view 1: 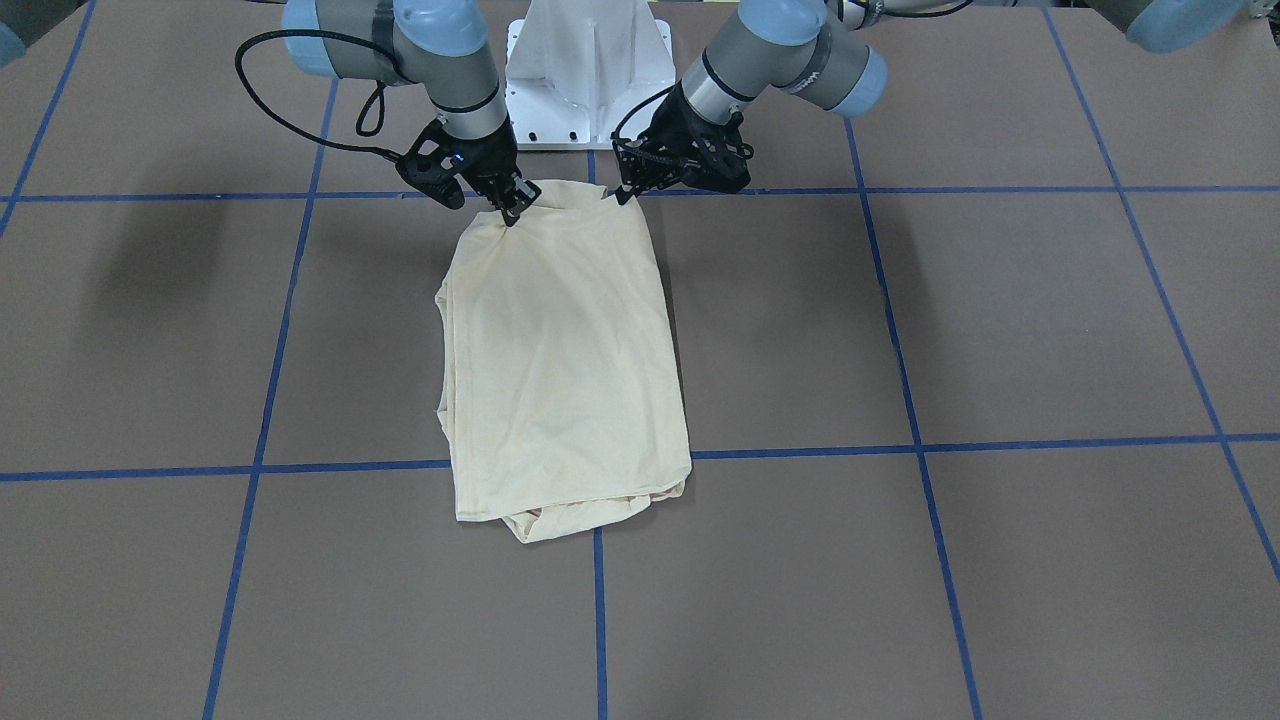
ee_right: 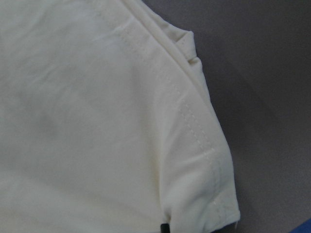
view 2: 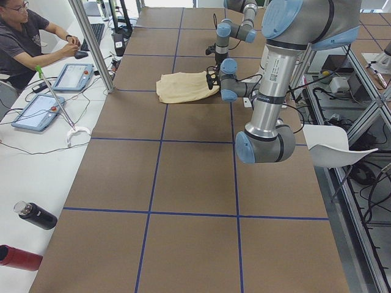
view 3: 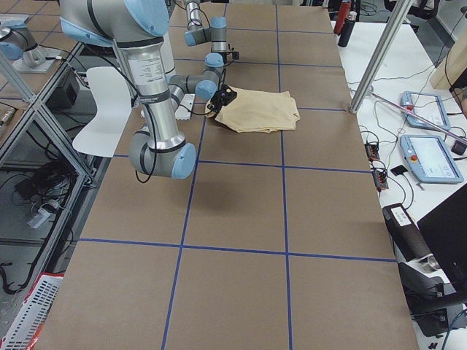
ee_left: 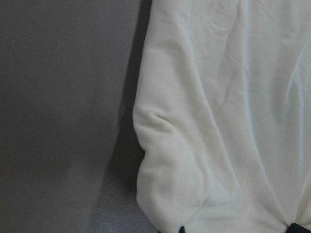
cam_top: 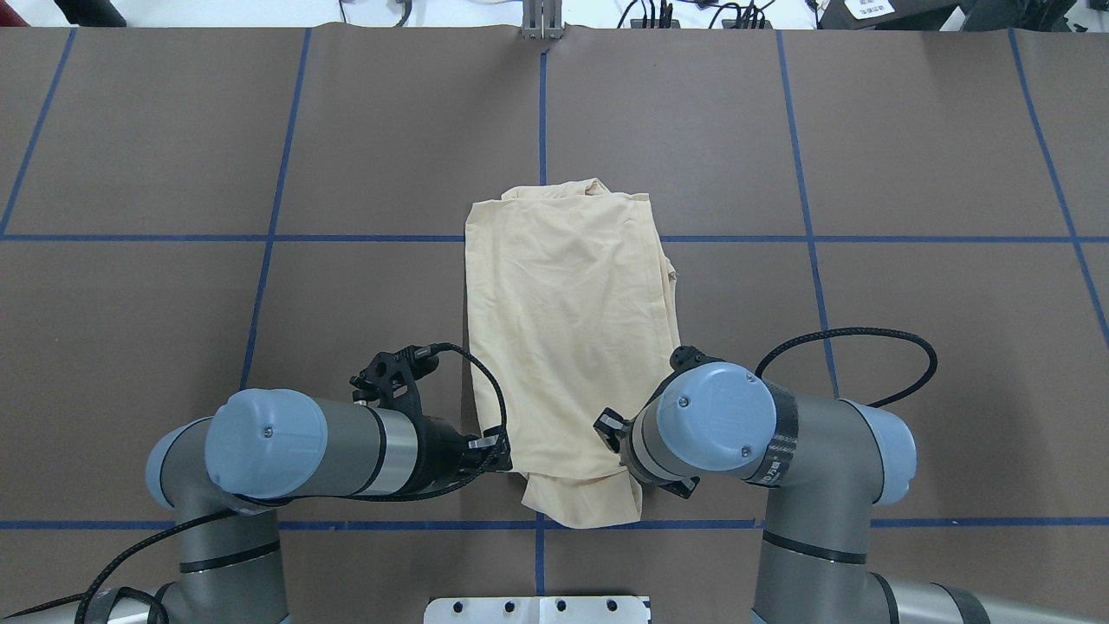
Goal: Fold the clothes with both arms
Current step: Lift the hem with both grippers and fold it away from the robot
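The clothes, one pale cream shirt (view 1: 560, 350) (cam_top: 567, 329), lie folded into a long strip with the plain side up, running away from my base. My left gripper (view 1: 620, 192) (cam_top: 505, 457) is shut on one corner of the shirt's end nearest the base. At the other corner of that end my right gripper (view 1: 513, 207) is shut on the cloth, which bunches up there; in the overhead view its wrist hides it. Both wrist views are filled with cream fabric (ee_left: 218, 121) (ee_right: 97, 121), a stitched hem showing in the right one.
The white pedestal base (view 1: 588, 70) stands just behind the grippers. Blue tape lines (cam_top: 541, 113) cross the brown tabletop. At a side bench a person (view 2: 24, 36) sits by control pendants (view 2: 73, 76), a metal post (view 2: 91, 43) and bottles (view 2: 33, 215).
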Controlling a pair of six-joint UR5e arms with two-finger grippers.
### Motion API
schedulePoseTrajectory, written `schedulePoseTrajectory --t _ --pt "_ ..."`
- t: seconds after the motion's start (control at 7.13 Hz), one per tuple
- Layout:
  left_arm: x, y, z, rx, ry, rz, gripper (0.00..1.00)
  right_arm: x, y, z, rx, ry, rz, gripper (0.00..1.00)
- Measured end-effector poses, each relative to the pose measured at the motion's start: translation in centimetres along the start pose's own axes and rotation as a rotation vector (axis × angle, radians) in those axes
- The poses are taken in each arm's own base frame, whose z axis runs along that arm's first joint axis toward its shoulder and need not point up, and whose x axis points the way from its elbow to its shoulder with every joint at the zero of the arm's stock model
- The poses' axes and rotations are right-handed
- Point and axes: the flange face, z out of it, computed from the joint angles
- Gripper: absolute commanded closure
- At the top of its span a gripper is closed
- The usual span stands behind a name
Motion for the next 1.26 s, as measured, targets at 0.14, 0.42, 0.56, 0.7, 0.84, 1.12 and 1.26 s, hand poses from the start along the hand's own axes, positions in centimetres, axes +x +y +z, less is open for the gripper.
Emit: schedulePoseTrajectory --t 0.14,0.42,0.56,0.7,0.84,1.12,1.26 --pt "-0.2 0.8 -0.6 -0.012 0.005 0.006 1.0 0.3 0.0 -0.5 -0.014 0.0 -0.002 1.0" --pt "-0.9 2.5 -0.4 -0.042 -0.008 0.014 1.0 1.4 0.4 -1.3 -0.08 0.026 -0.003 1.0" --pt "-1.0 3.3 -0.1 -0.057 -0.016 0.016 1.0 1.8 0.8 -1.6 -0.127 0.047 -0.004 1.0" --pt "-0.9 3.8 -0.3 -0.067 -0.016 0.019 1.0 2.0 1.3 -1.8 -0.166 0.062 -0.007 1.0" --pt "-0.3 4.1 -1.1 -0.077 -0.002 0.021 1.0 1.7 1.1 -2.1 -0.178 0.061 -0.006 1.0" --pt "1.4 2.6 -3.8 -0.079 0.04 0.028 1.0 0.2 -2.3 -3.6 -0.144 0.015 0.014 1.0" --pt "2.0 0.5 -4.9 -0.049 0.056 0.059 1.0 -1.1 -4.9 -5.1 -0.113 -0.024 0.011 1.0"
